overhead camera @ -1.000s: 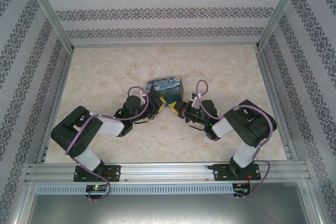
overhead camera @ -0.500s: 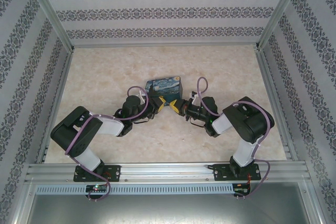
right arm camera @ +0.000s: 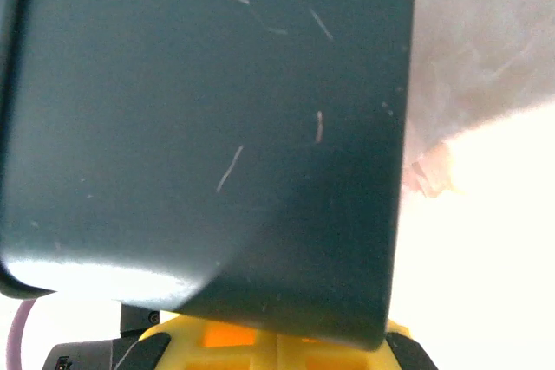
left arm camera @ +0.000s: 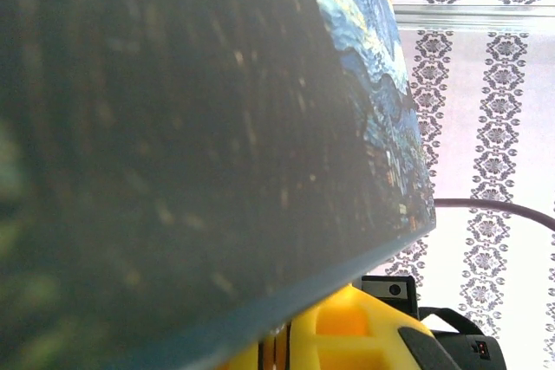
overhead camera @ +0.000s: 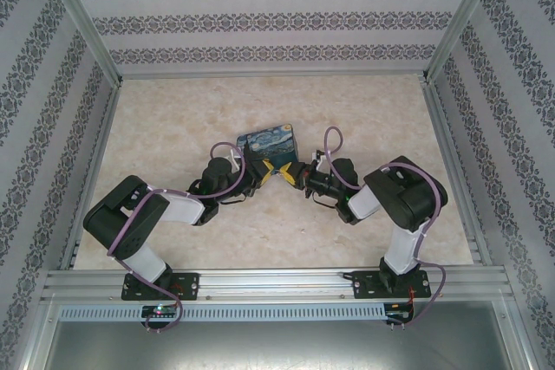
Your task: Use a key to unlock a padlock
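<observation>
The box (overhead camera: 267, 145) looks rigid, chunky and smooth-sided: grip across its dark flanks. Left fingers (overhead camera: 265, 166) and right fingers (overhead camera: 286, 173) crowd it; both are closed.

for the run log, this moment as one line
box: painted face up | left gripper: at its near edge, closed | right gripper: at near edge, closed

Beige marbled tabletop (overhead camera: 173, 127); damask-striped wallpaper walls (overhead camera: 277, 19) on three sides; aluminium frame rail (overhead camera: 277, 282) along near edge.

Box (overhead camera: 267, 145) on table (overhead camera: 173, 119) — behind left pincer (overhead camera: 262, 167) and right pincer (overhead camera: 290, 172).
</observation>
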Controlling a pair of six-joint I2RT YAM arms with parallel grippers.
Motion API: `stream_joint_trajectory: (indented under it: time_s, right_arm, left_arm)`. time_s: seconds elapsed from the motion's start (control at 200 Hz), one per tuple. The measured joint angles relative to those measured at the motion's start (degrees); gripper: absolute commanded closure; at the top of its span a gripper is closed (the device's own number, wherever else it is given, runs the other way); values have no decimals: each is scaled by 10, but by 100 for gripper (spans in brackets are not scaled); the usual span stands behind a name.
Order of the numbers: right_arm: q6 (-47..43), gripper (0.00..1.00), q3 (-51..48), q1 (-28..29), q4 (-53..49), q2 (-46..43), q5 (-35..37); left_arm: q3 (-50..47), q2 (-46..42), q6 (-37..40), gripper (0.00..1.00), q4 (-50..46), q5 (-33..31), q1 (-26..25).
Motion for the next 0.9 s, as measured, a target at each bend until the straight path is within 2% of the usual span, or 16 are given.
stream_joint_trajectory:
  time_s: [0.195,0.56,0.899]
  right_arm:
    - [14,100,0,5,4,3,6]
    - [30,100,25,49,-2,8,78]
    - [30,100,42,49,-5,24,78]
  left_arm:
    - [0,0,2,100,-2,-2,0]
    - [0,-7,3,100,-9,-27,6]
    - [0,-9,4,100,-13,-40,8]
